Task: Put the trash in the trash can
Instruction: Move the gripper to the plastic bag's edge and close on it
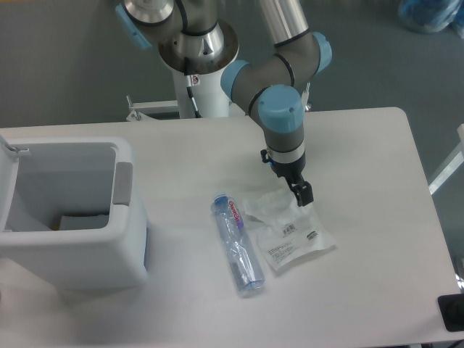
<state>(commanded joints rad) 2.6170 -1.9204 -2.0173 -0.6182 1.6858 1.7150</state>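
The desk (362, 145) carries the trash can (69, 217) at its left edge. The plastic bottle (237, 243) lies mid-desk, the plastic bag (286, 235) just beside it. The claw (301, 194) sits at the bag's upper edge; its finger spread cannot be told.

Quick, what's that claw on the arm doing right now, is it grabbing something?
Gripper: at the plastic bag's upper edge; open or shut cannot be told.
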